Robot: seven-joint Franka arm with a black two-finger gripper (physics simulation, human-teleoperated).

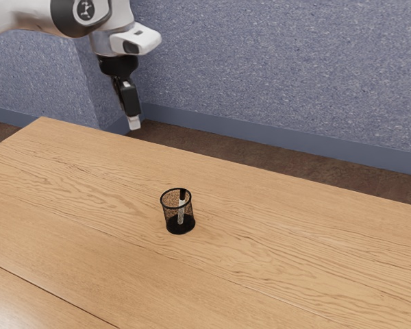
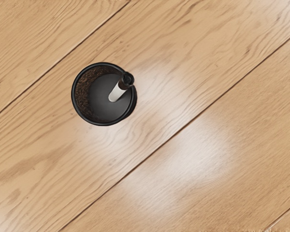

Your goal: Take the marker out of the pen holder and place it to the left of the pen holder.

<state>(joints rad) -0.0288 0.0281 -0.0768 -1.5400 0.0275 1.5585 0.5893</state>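
Note:
My gripper (image 1: 134,123) hangs high over the table, up and to the exterior view's left of the pen holder; whether it is open or shut cannot be told. The round black mesh pen holder (image 1: 168,216) stands upright on the wood. Inside it leans the marker (image 1: 181,208), white with a black upper end. From above, in the wrist view, the marker (image 2: 117,92) rests slantwise in the pen holder (image 2: 104,124), its black end at the rim and its white end toward the holder's floor.
The wooden table (image 1: 281,240) stretches out around the holder, with long seams between its boards. Beyond the table's far edge are a brown floor (image 1: 260,164) and a speckled blue-grey wall (image 1: 281,75).

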